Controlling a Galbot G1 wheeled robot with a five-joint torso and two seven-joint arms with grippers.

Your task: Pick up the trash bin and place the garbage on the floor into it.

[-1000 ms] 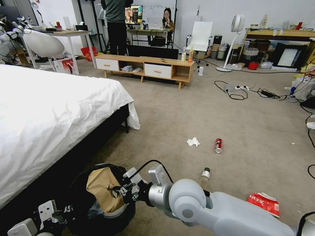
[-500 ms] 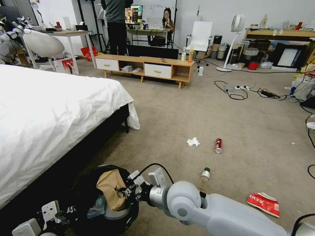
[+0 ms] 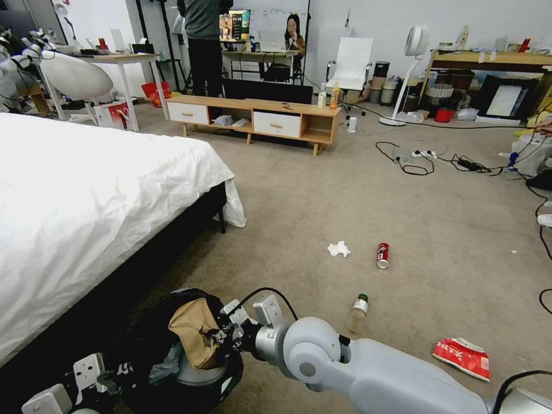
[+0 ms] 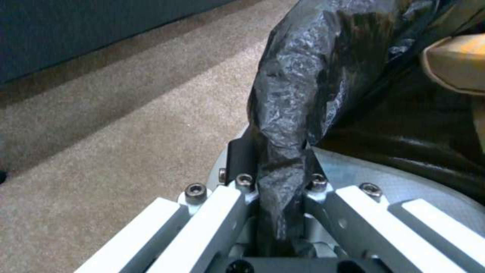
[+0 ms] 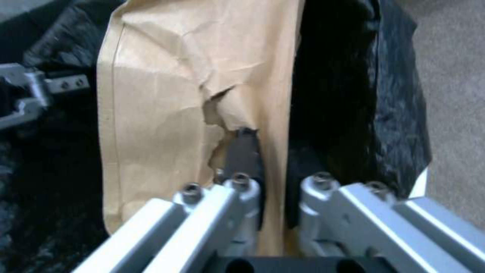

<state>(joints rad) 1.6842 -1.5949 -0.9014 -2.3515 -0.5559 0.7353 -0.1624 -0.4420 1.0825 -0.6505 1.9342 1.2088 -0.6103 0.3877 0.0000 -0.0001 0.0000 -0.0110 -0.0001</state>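
Observation:
The trash bin [image 3: 172, 374], lined with a crinkled black bag [image 4: 303, 76], is at the bottom left beside the bed. My left gripper [image 4: 275, 151] is shut on the bag at the bin's rim. My right gripper [image 5: 273, 170] is opening on a brown paper piece [image 5: 161, 94], releasing it over the bin's mouth [image 3: 192, 330]. More garbage lies on the floor [image 3: 322, 190]: a crumpled white tissue [image 3: 338, 249], a red can [image 3: 383, 255], a green-capped clear bottle [image 3: 357, 313] and a red-white snack wrapper [image 3: 463, 356].
A bed with a white sheet [image 3: 86, 201] runs along the left, close to the bin. A low wooden cabinet [image 3: 253, 118] stands far ahead. Cables and a power strip [image 3: 425, 158] lie at the far right, near a standing fan [image 3: 411, 69].
My right gripper has carried the brown paper a little to the right and lower over the bin's mouth. The litter on the carpet has not moved.

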